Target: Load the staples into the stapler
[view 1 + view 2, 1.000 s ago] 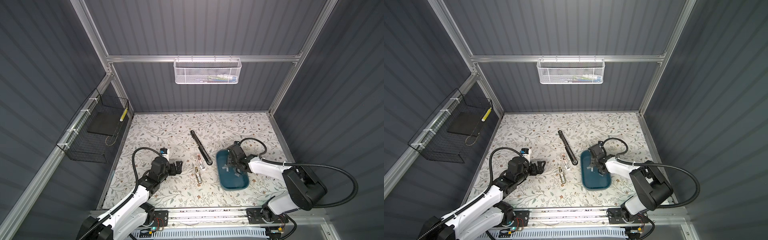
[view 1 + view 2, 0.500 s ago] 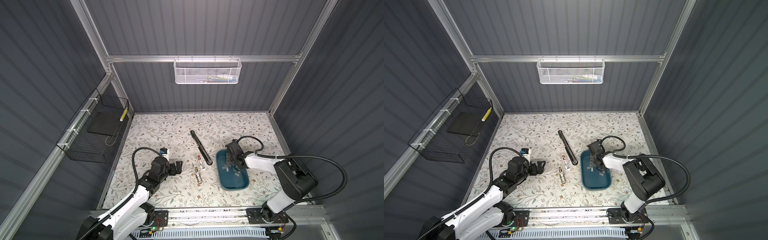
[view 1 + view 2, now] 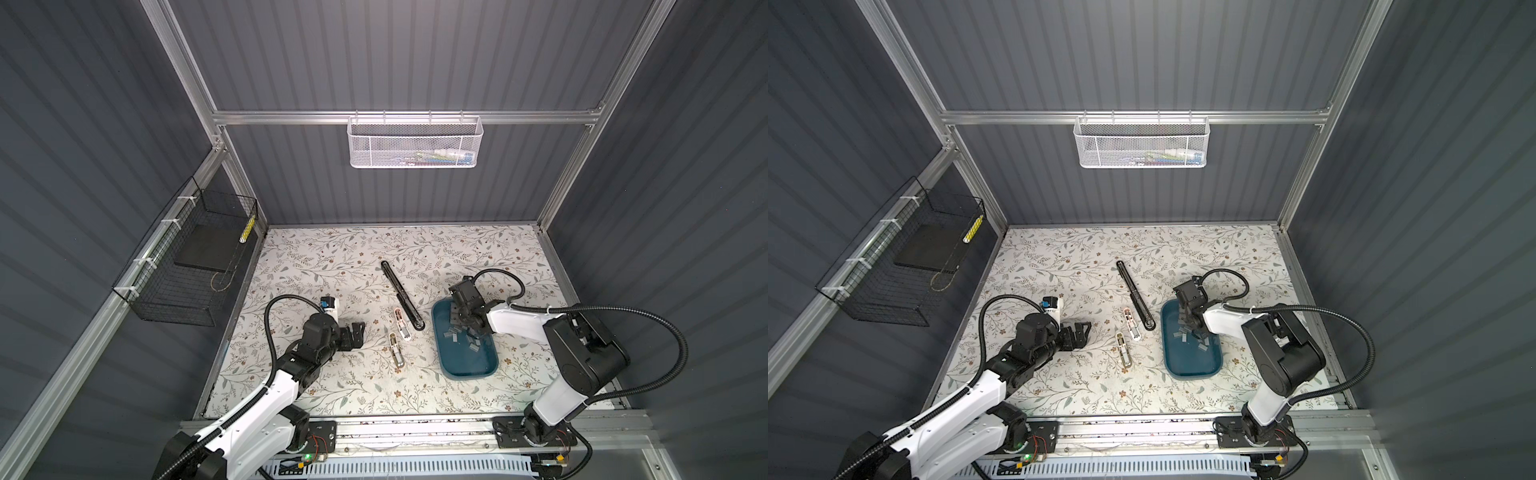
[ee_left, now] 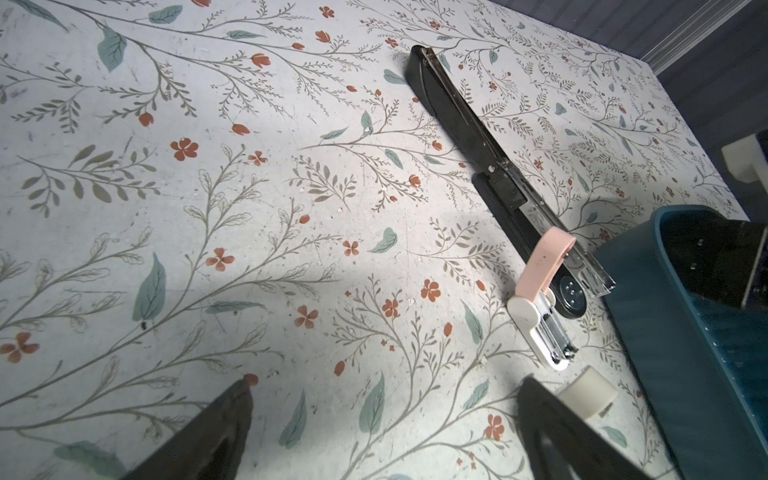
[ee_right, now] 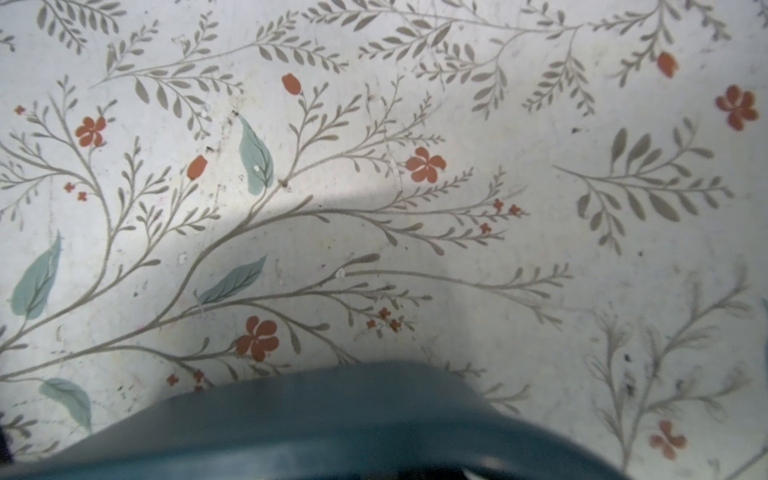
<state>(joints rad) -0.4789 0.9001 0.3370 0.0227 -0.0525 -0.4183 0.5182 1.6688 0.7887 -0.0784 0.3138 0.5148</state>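
Observation:
In both top views a long black stapler lies opened out flat mid-table. A small pink-and-white stapler and a small beige one lie beside it. Several silver-grey staples lie in a teal tray. My right gripper reaches down among them, its jaws hidden. My left gripper stands open and empty over bare table left of the small staplers.
A white mesh basket hangs on the back wall. On the left wall is a black wire basket. The tray's wall stands close to the staplers. Grey walls enclose the flowered table.
The right arm's elbow has swung inward and toward the back while its gripper stays down in the tray. The left arm has not moved.

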